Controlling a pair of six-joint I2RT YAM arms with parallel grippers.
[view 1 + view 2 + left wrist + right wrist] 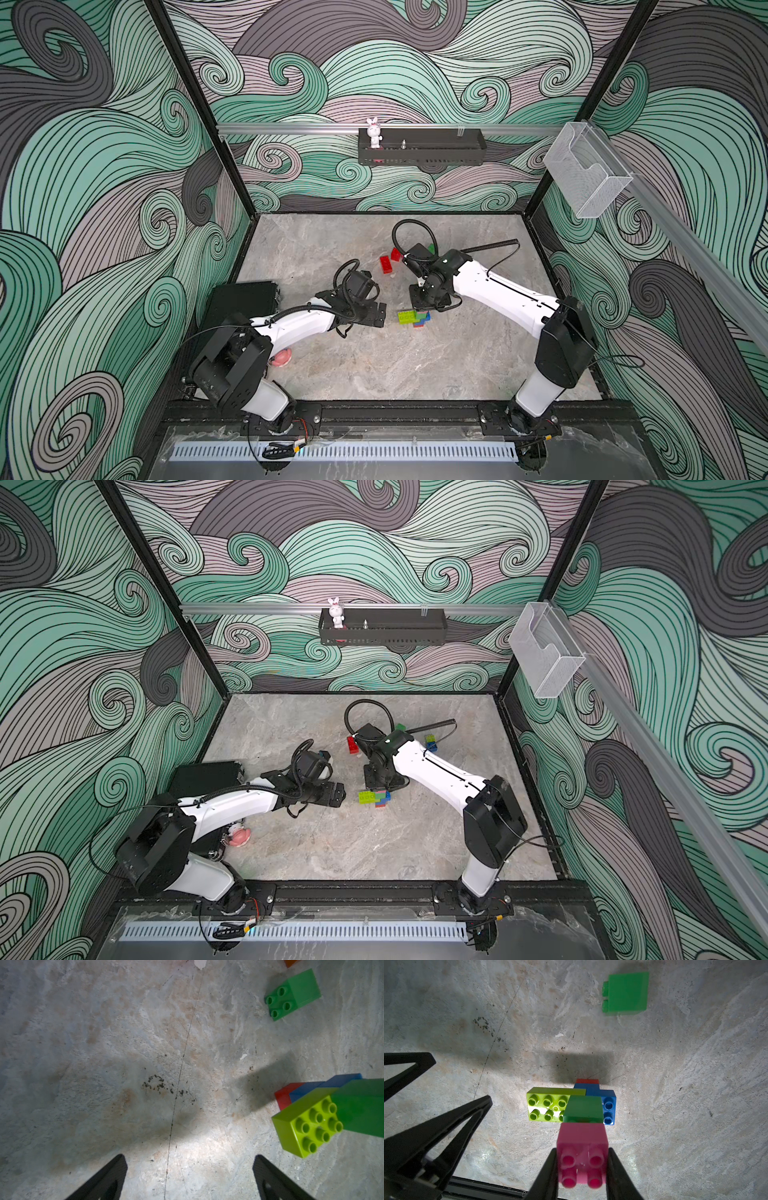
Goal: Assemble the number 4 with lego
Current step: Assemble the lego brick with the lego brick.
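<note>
A small lego stack (413,319) (376,798) stands mid-table: a red brick (587,1081) at the bottom, then blue (608,1105), lime (548,1103) (307,1124) and dark green (583,1109) bricks. A pink brick (582,1136) sits on the dark green one. My right gripper (582,1150) (423,308) points down and is shut on the pink brick. My left gripper (189,1157) (380,314) is open and empty, just left of the stack and apart from it. A loose green brick (626,993) (293,994) lies on its side nearby.
Loose red bricks (387,264) lie behind the stack. A blue and lime piece (431,742) sits by the right arm. A black box (245,297) is at the left edge, a pink object (282,357) under the left arm. A rabbit figurine (374,133) stands on the back shelf.
</note>
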